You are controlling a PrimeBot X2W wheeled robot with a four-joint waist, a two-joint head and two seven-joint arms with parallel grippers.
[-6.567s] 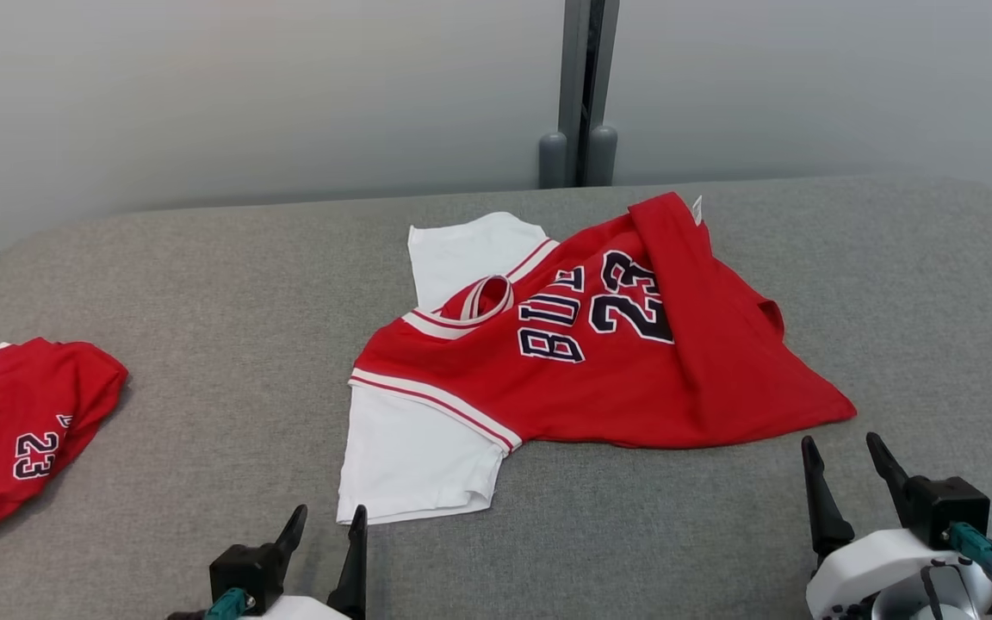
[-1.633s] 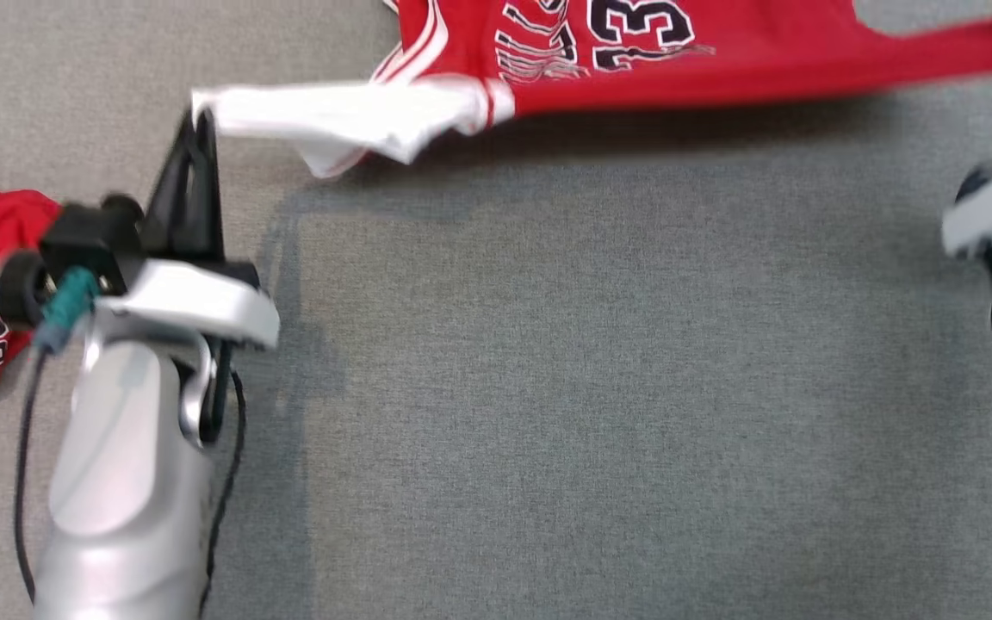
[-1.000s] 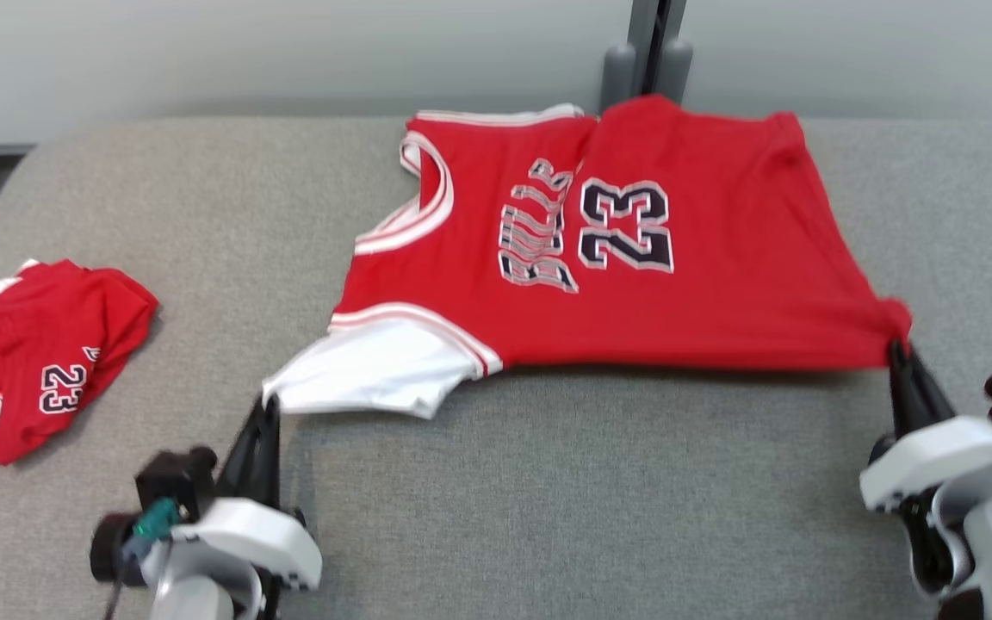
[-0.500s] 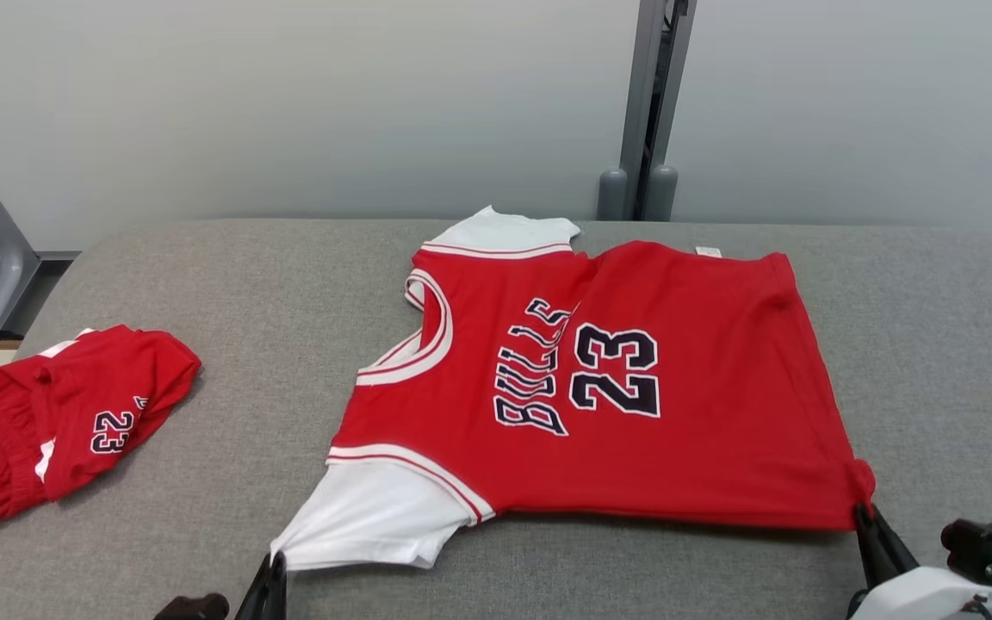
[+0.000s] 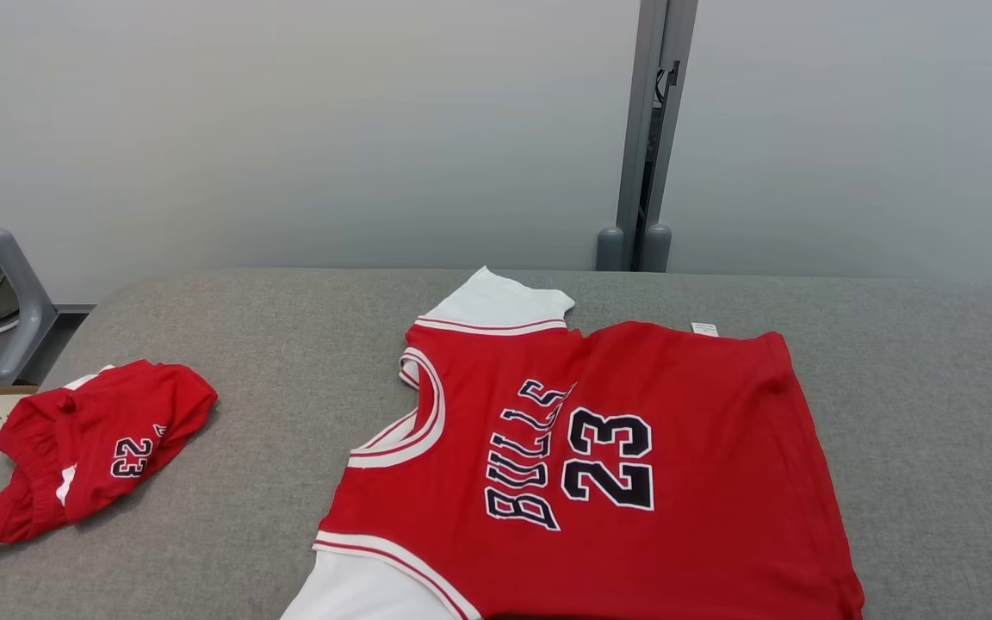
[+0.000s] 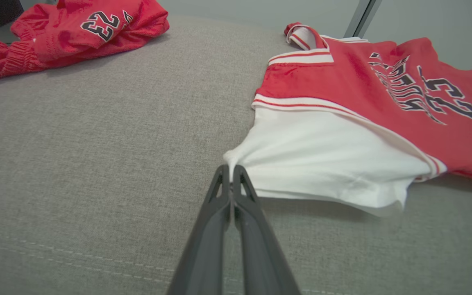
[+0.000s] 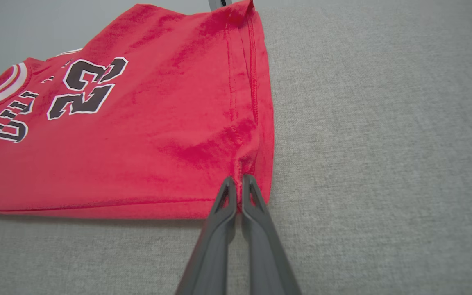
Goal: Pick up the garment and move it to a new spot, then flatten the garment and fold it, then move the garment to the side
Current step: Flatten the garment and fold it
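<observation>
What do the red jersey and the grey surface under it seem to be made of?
Red jersey: probably soft knit cloth, matte; it puckers at the corners, hems stitched. Grey surface: likely woven upholstery fabric, matte; weave and stitched seam visible.

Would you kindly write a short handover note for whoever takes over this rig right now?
Left gripper: shut on the white sleeve of the jersey, at its corner.
Right gripper: shut on the red hem corner.
Jersey: front up, nearly flat on the grey table; red shorts crumpled to its left.
Done: spread out.
Left: release, smooth the sleeve, fold, move aside.
</observation>
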